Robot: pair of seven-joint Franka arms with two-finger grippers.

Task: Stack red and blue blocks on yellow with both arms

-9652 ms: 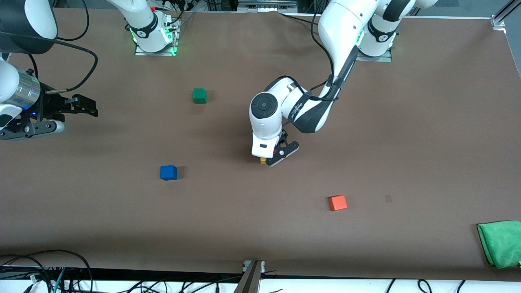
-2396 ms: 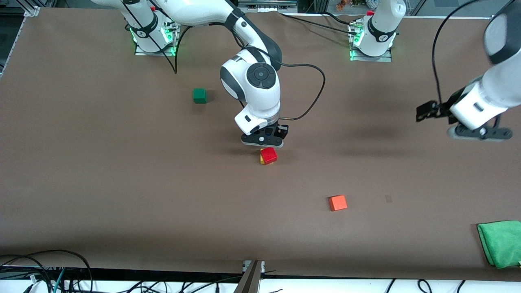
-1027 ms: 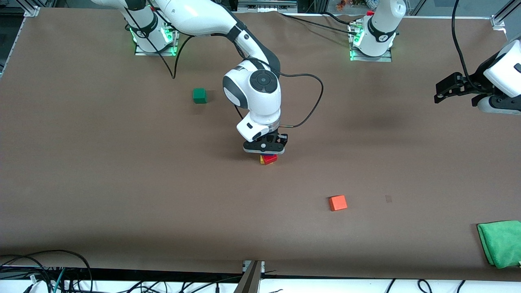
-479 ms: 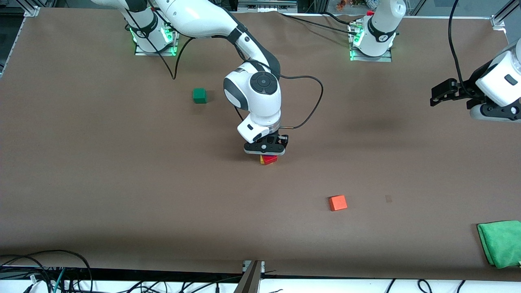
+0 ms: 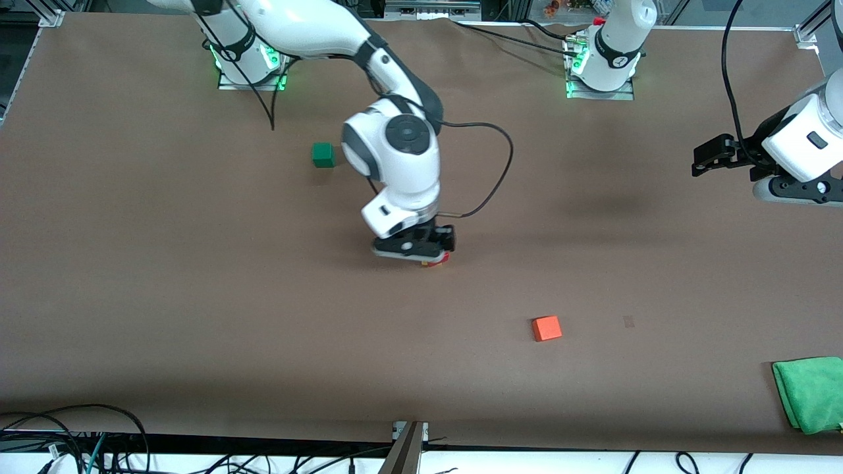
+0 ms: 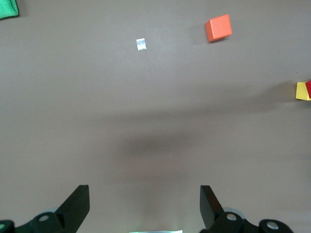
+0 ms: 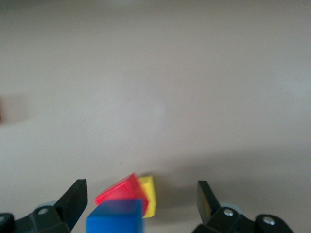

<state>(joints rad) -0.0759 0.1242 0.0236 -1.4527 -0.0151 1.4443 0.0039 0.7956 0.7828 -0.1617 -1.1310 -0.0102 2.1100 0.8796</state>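
In the right wrist view the blue cube (image 7: pixel 115 218) lies on top of the red cube (image 7: pixel 121 190), which sits turned on the yellow cube (image 7: pixel 148 194). My right gripper (image 7: pixel 141 206) is open around the stack, and the blue cube is close to one finger, apart from the other. In the front view the right gripper (image 5: pixel 415 257) hides the blue cube; only slivers of the red cube (image 5: pixel 446 257) and the yellow cube (image 5: pixel 428 264) show. My left gripper (image 5: pixel 708 158) is open and empty, up in the air at the left arm's end of the table (image 6: pixel 144 208).
A green cube (image 5: pixel 323 155) sits nearer the robots' bases, toward the right arm's end. An orange cube (image 5: pixel 546 328) lies nearer the front camera than the stack. A green cloth (image 5: pixel 811 393) lies at the table's corner by the left arm's end.
The right gripper came down onto the stack and has now shifted toward the right arm's end, covering more of the red cube. The left gripper rose and moved away to the left arm's end.
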